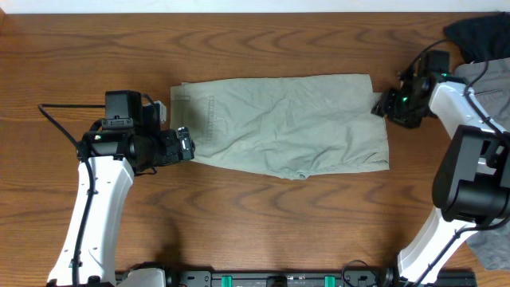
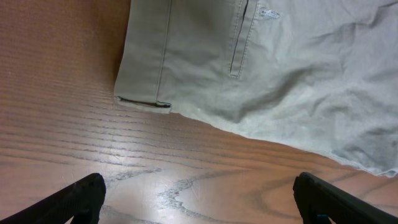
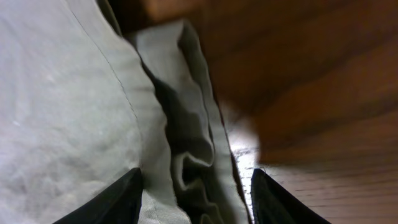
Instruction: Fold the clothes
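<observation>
A pair of khaki shorts (image 1: 295,119) lies spread flat on a wooden table (image 1: 263,231), between two robot grippers. The left gripper (image 1: 185,145) hovers well above the table with its jaws wide open and empty. The near waistband corner of the shorts sits just ahead of its fingers (image 2: 87,196), not touching them. The right gripper (image 1: 384,104) is at the opposite end of the shorts, by the leg openings. Its jaws stand partly apart with a bunched ridge of cloth between them, and it cannot be told whether they pinch it.

The shorts look light, soft and limp, already creased. They will likely sag and drape when lifted rather than hold a shape, and they seem neither fragile nor slippery. The stitched waistband corners and the hems look like the firmest places to grip, since the layers there pinch together.

No container is in view. A dark garment (image 1: 478,32) and a grey garment (image 1: 492,76) lie just beyond the right gripper, on its outer side.
</observation>
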Available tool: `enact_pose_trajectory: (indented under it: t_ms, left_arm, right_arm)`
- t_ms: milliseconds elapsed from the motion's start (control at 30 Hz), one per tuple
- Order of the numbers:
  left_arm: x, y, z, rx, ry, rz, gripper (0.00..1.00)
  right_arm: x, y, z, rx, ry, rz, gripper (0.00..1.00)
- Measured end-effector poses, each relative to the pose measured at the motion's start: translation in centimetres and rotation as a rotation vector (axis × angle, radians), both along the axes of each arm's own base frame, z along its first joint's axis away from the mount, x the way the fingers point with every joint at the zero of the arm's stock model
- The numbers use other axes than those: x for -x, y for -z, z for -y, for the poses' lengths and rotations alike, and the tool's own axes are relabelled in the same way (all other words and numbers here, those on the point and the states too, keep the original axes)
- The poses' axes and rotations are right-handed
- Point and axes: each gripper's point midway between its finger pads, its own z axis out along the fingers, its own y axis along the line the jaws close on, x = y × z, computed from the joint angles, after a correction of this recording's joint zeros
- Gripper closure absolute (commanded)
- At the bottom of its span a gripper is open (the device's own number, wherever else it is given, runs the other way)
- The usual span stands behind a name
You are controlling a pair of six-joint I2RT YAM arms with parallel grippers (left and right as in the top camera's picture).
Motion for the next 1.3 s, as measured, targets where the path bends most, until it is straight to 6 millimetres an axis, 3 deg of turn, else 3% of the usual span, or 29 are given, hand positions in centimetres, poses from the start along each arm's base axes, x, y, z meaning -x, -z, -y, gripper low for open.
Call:
enact_pose_trajectory:
  t_ms: [233, 533, 833, 1300]
  left_arm:
    - [0.0, 0.0, 0.0, 0.000, 0.000, 0.000, 0.02]
    - [0.0, 0.0, 0.0, 0.000, -0.001, 0.000, 0.02]
    - [-0.4, -0.2, 0.0, -0.001, -0.001, 0.020, 0.02]
    - [-0.7, -0.2, 0.0, -0.001, -0.001, 0.029, 0.02]
  right_arm:
    - [-0.2, 0.2, -1.4, -0.014, -0.039, 0.013, 0.49]
    - [-6.8, -2.6, -1.8, -0.004, -0.120, 0.340, 0.48]
    - [-9.4, -4.0, -3.8, 0.036, -0.198, 0.472, 0.49]
    - [-11.2, -0.3, -2.9, 0.073, -0.105, 0.473, 0.46]
